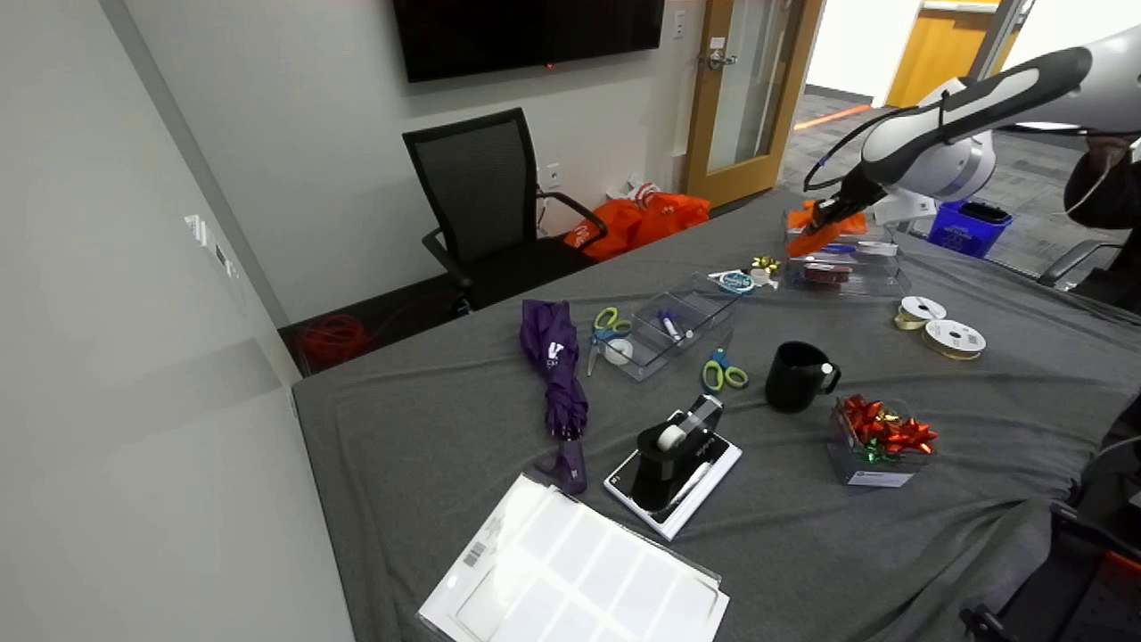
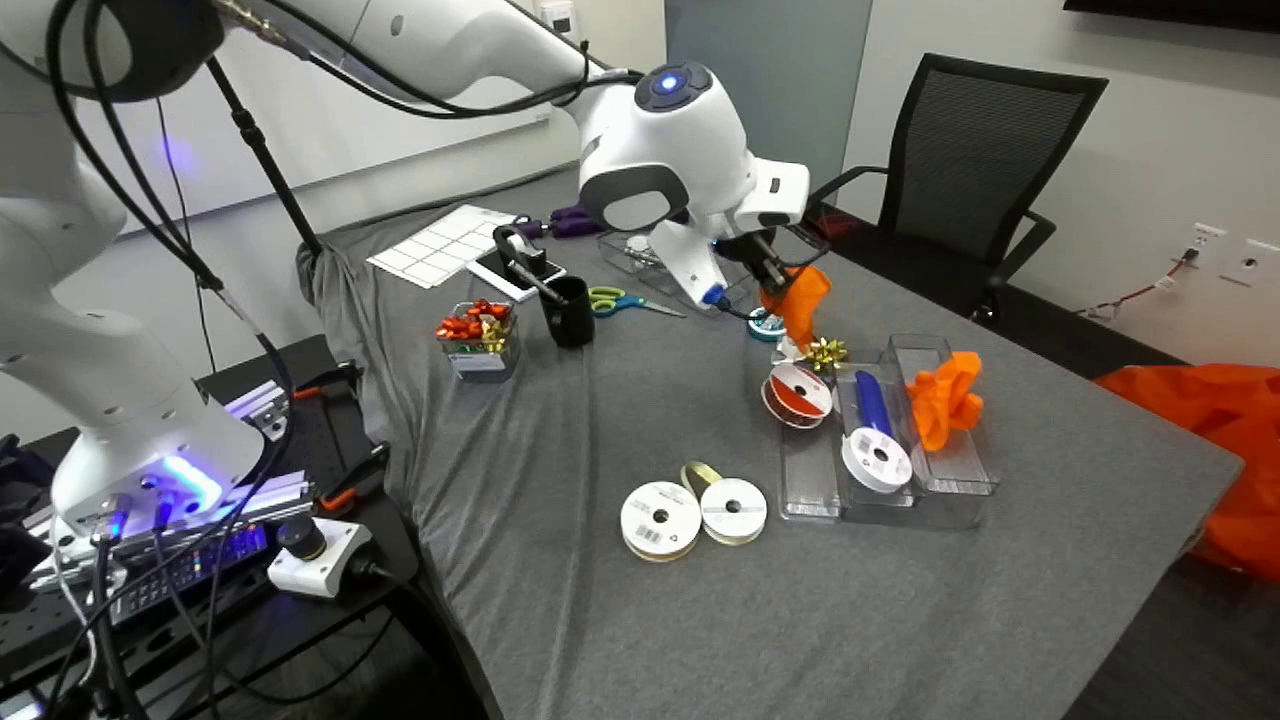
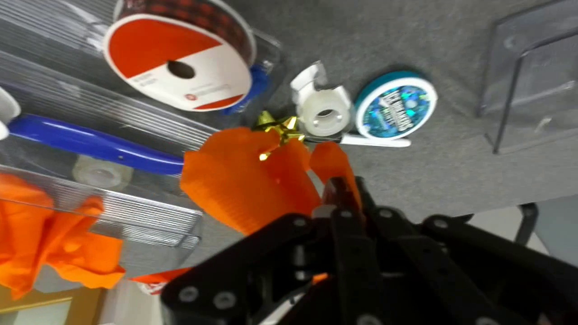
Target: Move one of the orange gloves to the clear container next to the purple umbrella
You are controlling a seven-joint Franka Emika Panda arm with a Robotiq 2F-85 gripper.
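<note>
Your hand gripped one orange glove above the counter, not yet over the clear container near the purple umbrella; carried too low, the glove's dangling fabric could have snagged the gold bow.

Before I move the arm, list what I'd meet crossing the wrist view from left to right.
Unheld orange glove, red-labelled ribbon spool, gold bow, tape roll, round teal tub, clear container at the right edge. Left out for overlap: the held glove in the claw.
</note>
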